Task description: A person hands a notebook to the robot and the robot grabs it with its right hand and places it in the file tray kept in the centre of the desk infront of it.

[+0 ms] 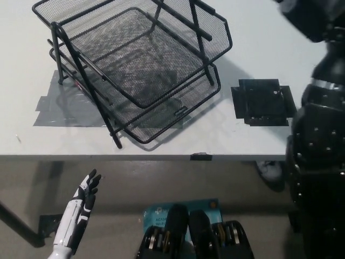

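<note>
Notebook nowhere visible now, not on the desk [161, 143]. File tray [135, 65] standing empty toward the far left, ready to receive. Right arm [318, 145] raised at right edge, hand unseen. Left hand [85, 197] resting below the near edge, fingers apart.

White left hand [85, 195] is held low at lower left, fingers apart and extended upward, nothing grasped. Black right arm [318, 162] is raised along the right edge; its hand is cut off at the top corner, state indeterminable.
</note>
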Robot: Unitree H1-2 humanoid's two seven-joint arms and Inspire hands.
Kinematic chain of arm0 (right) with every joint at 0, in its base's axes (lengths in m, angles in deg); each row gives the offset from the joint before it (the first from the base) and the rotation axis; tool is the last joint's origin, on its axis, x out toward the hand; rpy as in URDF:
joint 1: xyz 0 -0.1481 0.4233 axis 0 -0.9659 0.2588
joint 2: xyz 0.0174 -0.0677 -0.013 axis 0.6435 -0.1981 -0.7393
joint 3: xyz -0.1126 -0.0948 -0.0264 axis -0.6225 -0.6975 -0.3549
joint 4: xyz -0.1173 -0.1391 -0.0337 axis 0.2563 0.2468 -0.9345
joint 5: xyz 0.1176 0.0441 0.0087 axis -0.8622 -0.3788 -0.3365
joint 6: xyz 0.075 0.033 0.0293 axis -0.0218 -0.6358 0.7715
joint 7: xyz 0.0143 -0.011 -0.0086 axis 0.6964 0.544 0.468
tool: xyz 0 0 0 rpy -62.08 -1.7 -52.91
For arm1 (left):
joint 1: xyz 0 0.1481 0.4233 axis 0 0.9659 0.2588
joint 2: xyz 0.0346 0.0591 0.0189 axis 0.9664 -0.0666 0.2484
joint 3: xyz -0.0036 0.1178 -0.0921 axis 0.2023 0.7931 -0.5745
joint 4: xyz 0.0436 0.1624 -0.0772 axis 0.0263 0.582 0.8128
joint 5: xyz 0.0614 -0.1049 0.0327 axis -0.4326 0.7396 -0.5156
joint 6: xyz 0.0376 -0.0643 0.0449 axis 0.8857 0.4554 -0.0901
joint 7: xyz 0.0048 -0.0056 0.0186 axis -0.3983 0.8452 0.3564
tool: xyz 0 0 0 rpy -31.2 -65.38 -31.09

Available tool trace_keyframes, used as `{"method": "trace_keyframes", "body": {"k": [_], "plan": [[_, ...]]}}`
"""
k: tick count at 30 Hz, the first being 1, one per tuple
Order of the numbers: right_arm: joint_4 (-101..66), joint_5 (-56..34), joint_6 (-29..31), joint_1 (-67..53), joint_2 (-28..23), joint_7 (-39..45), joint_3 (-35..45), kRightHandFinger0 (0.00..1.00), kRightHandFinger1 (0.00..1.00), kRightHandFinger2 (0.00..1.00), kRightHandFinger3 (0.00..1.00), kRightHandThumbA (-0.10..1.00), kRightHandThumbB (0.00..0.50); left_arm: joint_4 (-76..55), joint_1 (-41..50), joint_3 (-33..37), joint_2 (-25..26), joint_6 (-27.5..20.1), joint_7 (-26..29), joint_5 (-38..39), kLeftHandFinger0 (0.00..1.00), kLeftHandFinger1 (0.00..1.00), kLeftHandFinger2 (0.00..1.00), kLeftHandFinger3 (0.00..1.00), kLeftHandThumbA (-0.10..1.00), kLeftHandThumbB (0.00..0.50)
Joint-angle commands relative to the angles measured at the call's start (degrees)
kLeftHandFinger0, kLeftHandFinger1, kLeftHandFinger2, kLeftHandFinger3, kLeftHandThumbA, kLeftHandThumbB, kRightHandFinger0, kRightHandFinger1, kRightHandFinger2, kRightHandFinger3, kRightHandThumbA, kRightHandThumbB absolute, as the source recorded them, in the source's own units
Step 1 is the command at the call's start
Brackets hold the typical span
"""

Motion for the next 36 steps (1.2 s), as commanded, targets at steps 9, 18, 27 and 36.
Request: {"method": "trace_keyframes", "body": {"k": [9,18,27,36], "plan": [[10.54,22.84,13.75,11.57,-6.73,-8.12,-9.49,0.0,0.0,0.0,0.0,0.85,0.0,-1.33,-0.55,0.2,0.88,-1.44,-0.19,-0.18,1.0,1.0,1.0,1.0,1.0,0.415],[17.54,33.48,13.87,12.04,-11.0,-11.79,-16.4,0.0,0.0,0.05,0.03,1.0,0.0,-1.3,-0.67,0.21,0.92,-1.15,-0.17,-0.36,1.0,1.0,1.0,1.0,1.0,0.434],[22.66,40.09,16.78,13.2,-14.17,-15.76,-22.99,0.0,0.0,0.15,0.28,0.95,0.0,-0.76,-0.81,0.38,0.9,-2.18,-0.49,0.27,1.0,1.0,1.0,1.0,1.0,0.423],[23.6,44.79,17.85,13.8,-17.44,-15.28,-27.52,0.0,0.0,0.0,0.05,0.92,0.031,-0.87,-0.86,0.4,0.94,-2.06,-0.86,1.09,1.0,1.0,1.0,1.0,1.0,0.407]]}}
